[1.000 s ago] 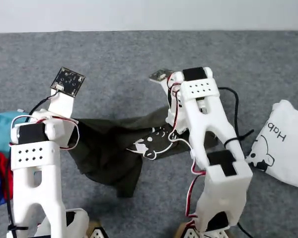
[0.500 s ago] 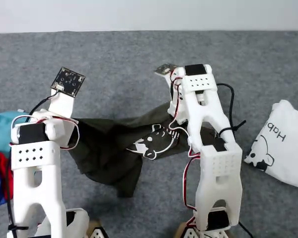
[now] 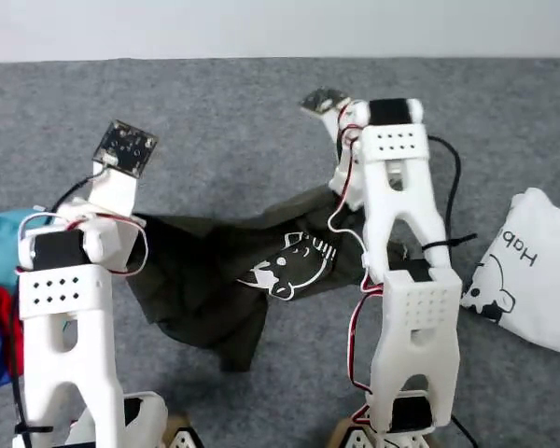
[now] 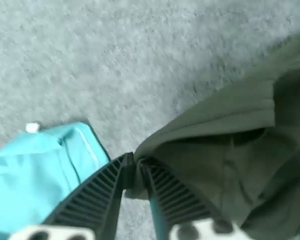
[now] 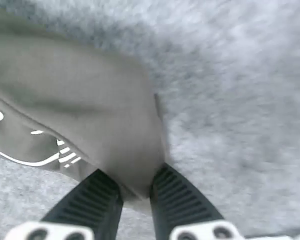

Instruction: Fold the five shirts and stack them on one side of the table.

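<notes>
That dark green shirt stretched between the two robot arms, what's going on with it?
Two robot arms are handling the dark green shirt. The left hand pinches one edge beside a teal shirt, the right hand pinches another, so the cloth is stretched between them over the grey table. It is not folded yet. A white shirt lies near the right arm.

Your left arm (image 3: pixel 65 308) and right arm (image 3: pixel 415 317) flank the olive shirt (image 3: pixel 201 275) on the table (image 3: pixel 224 112), white shirt (image 3: pixel 532 271) right of it, teal shirt (image 3: pixel 2 238) left.
</notes>
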Controlling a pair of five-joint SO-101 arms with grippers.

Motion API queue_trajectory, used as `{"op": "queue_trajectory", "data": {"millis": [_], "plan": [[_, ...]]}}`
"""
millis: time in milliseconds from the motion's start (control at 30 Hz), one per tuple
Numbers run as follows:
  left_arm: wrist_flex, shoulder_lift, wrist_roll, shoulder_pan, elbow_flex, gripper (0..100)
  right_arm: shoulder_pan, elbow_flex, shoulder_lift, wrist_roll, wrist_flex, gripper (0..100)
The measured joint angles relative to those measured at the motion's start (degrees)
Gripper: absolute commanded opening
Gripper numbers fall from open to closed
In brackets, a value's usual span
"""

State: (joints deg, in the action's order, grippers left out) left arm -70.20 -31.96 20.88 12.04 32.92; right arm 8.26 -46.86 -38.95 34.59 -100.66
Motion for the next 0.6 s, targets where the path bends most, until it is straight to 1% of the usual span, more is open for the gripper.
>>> {"op": "queue_trajectory", "data": {"millis": [167,400,600], "plan": [[0.00,0.00,0.00,0.00,-8.18,1,-0.09,0.00,9.76,0.97,0.00,1.2],[0.00,0.00,-0.26,0.00,-23.38,1,-1.76,0.00,26.11,1.14,0.00,1.2],[5.54,0.00,-4.66,0.00,-32.26,1,-5.36,-0.09,38.42,3.87,0.00,1.2]]}}
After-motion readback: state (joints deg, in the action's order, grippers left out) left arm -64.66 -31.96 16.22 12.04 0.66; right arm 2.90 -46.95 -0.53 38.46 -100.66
